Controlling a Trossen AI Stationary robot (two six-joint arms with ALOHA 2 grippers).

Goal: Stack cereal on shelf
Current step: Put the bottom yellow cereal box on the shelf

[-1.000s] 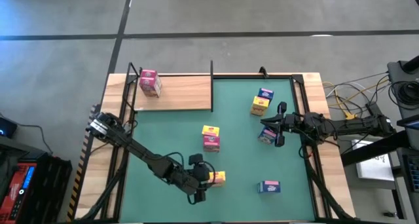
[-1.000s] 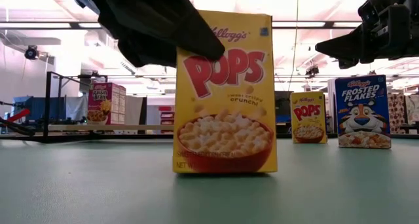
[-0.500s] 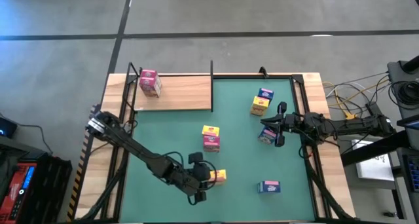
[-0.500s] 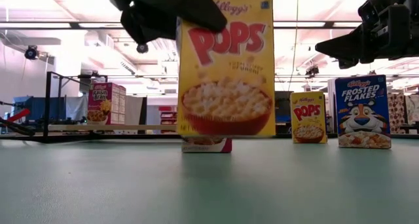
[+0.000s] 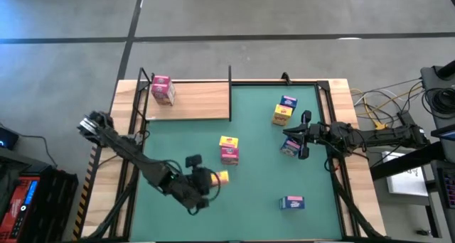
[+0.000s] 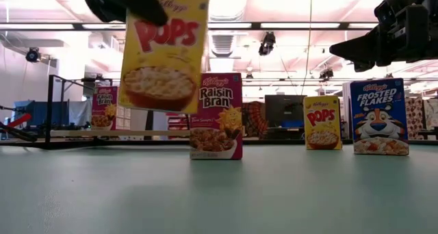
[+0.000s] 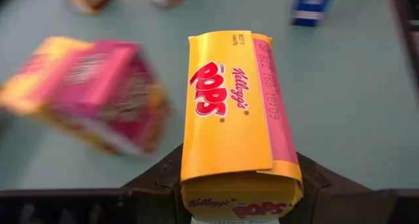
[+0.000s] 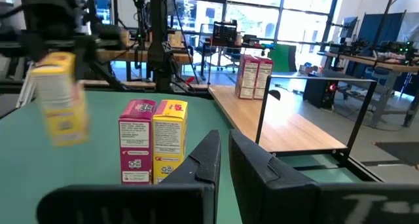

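Note:
My left gripper (image 5: 207,179) is shut on a yellow Pops cereal box (image 6: 164,49), which hangs above the green mat (image 5: 263,172), left of centre. On the mat's centre, a pink Raisin Bran box (image 6: 216,115) and a yellow box stand side by side on their bases (image 5: 228,149). The light-wood shelf (image 5: 188,101) lies at the far left and has two pink boxes (image 5: 163,90) standing on it. My right gripper (image 5: 304,136) waits shut and level at the right, above a blue box (image 5: 289,148). My left gripper pinches the Pops box between its two fingers (image 7: 157,181), which sit on two opposite faces at its upper end (image 7: 188,175). The fingers slant down from the table's near left. The box hangs clear of the mat, tilted, with its printed front toward the near edge.
A yellow box (image 6: 322,122) and a blue Frosted Flakes box (image 6: 380,116) stand at the far right. Another blue box (image 5: 292,202) lies near the front right. Black upright posts (image 5: 229,94) edge the shelf. Bare mat lies between the centre boxes and the shelf.
My left gripper has risen and drawn toward the table's left edge with the Pops box. The box stood on the mat, is now lifted clear and has tipped. The Raisin Bran box that was behind it now shows.

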